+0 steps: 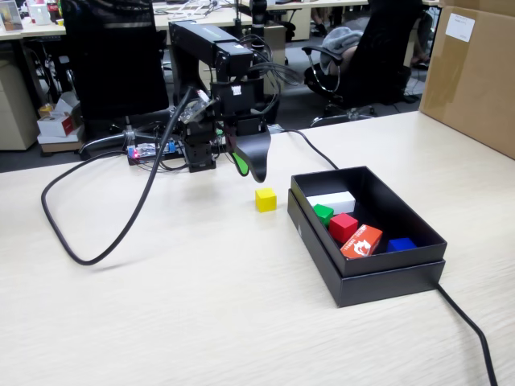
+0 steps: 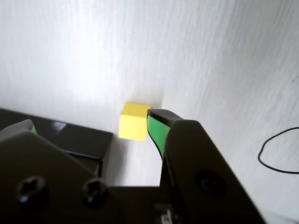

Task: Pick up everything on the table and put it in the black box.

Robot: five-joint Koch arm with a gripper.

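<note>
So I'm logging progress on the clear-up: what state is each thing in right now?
Small yellow cube: on the table, outside the box.
Small green cube: in the box.
Small red cube: in the box.
Shallow matte black box: open, no lid.
Gripper: jaws open, empty, above the table beside the yellow cube.

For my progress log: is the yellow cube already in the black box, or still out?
Out. The yellow cube sits on the table, beside the black box, with the gripper above it.
</note>
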